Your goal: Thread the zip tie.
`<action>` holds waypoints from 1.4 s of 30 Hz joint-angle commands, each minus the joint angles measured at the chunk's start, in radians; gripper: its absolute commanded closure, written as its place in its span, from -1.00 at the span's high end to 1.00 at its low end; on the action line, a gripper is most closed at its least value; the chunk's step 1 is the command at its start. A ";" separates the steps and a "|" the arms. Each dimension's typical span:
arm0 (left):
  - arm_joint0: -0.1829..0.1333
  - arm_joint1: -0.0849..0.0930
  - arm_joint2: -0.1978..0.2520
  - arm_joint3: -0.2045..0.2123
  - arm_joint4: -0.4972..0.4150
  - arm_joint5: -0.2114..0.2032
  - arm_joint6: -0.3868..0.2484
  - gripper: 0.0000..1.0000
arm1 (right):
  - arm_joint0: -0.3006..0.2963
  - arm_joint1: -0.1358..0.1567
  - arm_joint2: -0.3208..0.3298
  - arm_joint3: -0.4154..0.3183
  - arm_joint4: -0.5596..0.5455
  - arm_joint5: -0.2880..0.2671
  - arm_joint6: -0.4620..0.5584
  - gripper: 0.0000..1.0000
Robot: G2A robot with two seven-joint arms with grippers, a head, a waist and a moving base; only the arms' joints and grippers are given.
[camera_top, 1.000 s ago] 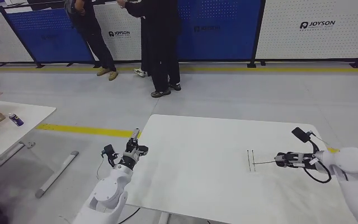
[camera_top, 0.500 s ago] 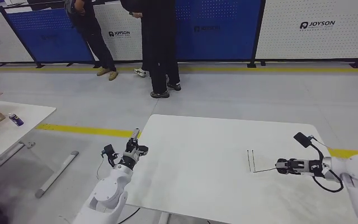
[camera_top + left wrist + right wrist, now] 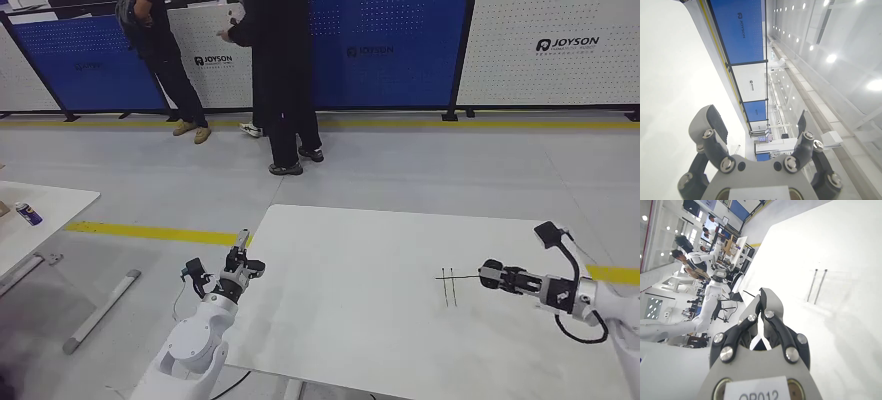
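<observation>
Near the white tabletop's far-left corner, the left tool [image 3: 243, 255] sits at the edge. Its dark-padded fingers [image 3: 715, 121] are spread wide, with nothing between them.

Toward the right side of the tabletop, the right tool [image 3: 484, 275] is well above the surface. Its tips are pressed together, pinching one end of a thin black strip — the held zip tie [image 3: 458, 276]. From the tips this tie runs roughly level toward the middle of the tabletop. In the right wrist view it shows as a short dark sliver [image 3: 748, 294] beyond the closed tips.

Under the held tie lies the pair of loose zip ties [image 3: 453, 288], flat on the tabletop. They are side by side, parallel and close but apart, each running near to far, with a small head at one end. The held tie crosses them near their far ends, clear above them.

Beyond the far edge of the tabletop are a grey floor with a yellow line [image 3: 150, 233] and, farther back, a row of blue and white panels [image 3: 390, 50]. A second table [image 3: 40, 215] stands well apart to the left — a small can [image 3: 29, 213] rests on it.
</observation>
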 commanded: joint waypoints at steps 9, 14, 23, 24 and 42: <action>0.000 0.000 0.000 0.000 0.000 0.000 0.000 1.00 | 0.001 0.000 -0.003 -0.001 -0.003 0.002 0.000 -1.00; 0.000 0.000 0.000 0.000 0.000 0.000 0.000 1.00 | 0.001 0.000 -0.003 -0.001 -0.003 0.002 0.000 -1.00; 0.000 0.000 0.000 0.000 0.000 0.000 0.000 1.00 | 0.031 -0.049 -0.153 0.016 -0.016 0.014 -0.351 -1.00; 0.000 0.000 0.000 0.000 0.000 0.000 0.000 1.00 | 0.045 -0.057 -0.187 0.019 -0.041 0.026 -0.373 -1.00; -0.008 0.001 0.005 -0.013 -0.012 0.033 -0.047 1.00 | 0.123 -0.090 -0.309 0.070 -0.111 0.079 -0.384 -1.00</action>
